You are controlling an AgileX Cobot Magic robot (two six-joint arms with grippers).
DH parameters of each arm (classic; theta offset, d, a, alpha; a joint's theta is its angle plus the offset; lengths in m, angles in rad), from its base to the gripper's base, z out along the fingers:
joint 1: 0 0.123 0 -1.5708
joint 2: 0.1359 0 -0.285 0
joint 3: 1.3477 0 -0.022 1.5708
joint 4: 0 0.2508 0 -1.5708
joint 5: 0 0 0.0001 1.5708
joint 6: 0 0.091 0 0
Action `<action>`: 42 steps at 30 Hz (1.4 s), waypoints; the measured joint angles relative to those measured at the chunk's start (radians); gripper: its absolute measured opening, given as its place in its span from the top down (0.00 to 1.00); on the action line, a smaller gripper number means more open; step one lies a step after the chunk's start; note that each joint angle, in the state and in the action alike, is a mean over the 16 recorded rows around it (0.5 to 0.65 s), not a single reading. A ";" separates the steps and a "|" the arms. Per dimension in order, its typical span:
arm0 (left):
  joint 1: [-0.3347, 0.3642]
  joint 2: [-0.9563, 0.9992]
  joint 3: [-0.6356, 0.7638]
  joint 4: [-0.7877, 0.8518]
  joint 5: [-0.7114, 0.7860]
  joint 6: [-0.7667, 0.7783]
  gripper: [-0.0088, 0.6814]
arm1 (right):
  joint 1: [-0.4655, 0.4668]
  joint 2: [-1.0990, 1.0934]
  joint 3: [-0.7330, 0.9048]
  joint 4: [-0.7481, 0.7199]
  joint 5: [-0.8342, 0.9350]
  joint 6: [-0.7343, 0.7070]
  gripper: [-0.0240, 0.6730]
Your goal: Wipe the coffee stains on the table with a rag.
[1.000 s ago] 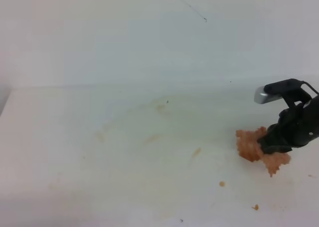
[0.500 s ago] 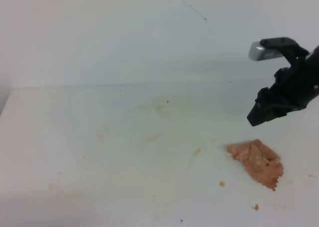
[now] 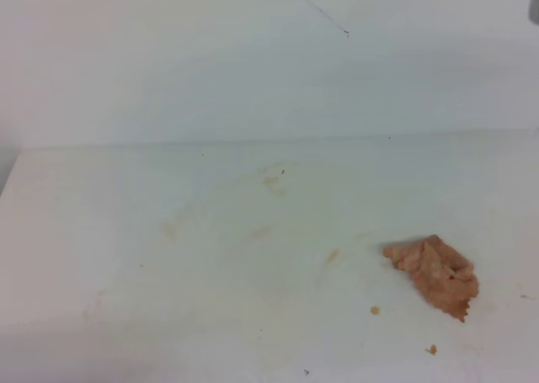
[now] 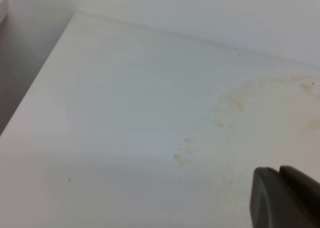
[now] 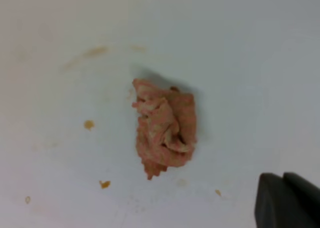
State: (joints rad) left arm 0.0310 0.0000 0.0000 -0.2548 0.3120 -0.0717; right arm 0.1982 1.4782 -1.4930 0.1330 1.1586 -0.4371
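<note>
the rag (image 5: 164,128) is seen crumpled with its right gripper (image 5: 286,200) cropped at 5 o'clock, pressed together; the left gripper (image 4: 285,197) is likewise cropped, its state undeterminable.

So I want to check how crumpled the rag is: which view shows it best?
The right wrist view: the rag lies near the middle, seen from above, folds and zigzag edge clear. The exterior high view shows the same rag smaller, at an angle, on the table. The left wrist view shows no rag.
</note>
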 joint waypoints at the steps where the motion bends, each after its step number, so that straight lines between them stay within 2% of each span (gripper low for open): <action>1: 0.000 0.000 0.000 0.000 0.000 0.000 0.99 | 0.000 -0.016 0.001 -0.015 0.001 0.003 0.96; 18: 0.000 -0.002 0.000 0.000 0.000 0.000 0.99 | 0.000 -0.171 0.016 -0.051 0.007 -0.003 0.97; 24: 0.000 -0.006 0.000 0.000 0.000 0.000 0.99 | 0.000 -0.331 0.072 -0.061 -0.127 -0.037 0.97; 29: 0.000 -0.010 0.000 0.000 0.000 0.000 0.99 | -0.005 -0.530 0.215 -0.080 -0.384 -0.066 0.97; 35: 0.000 -0.011 0.000 0.000 0.000 0.000 0.99 | -0.041 -0.797 0.482 -0.111 -0.697 -0.062 0.97; 38: 0.000 -0.010 0.000 0.000 0.000 0.000 0.99 | -0.065 -0.929 0.635 -0.122 -0.797 -0.036 0.97; 42: -0.001 -0.013 0.000 0.000 0.000 0.000 0.99 | -0.098 -1.079 0.825 -0.131 -0.839 0.017 0.97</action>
State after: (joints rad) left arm 0.0304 -0.0130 0.0000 -0.2548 0.3120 -0.0717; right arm 0.1003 0.3993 -0.6681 0.0022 0.3193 -0.4202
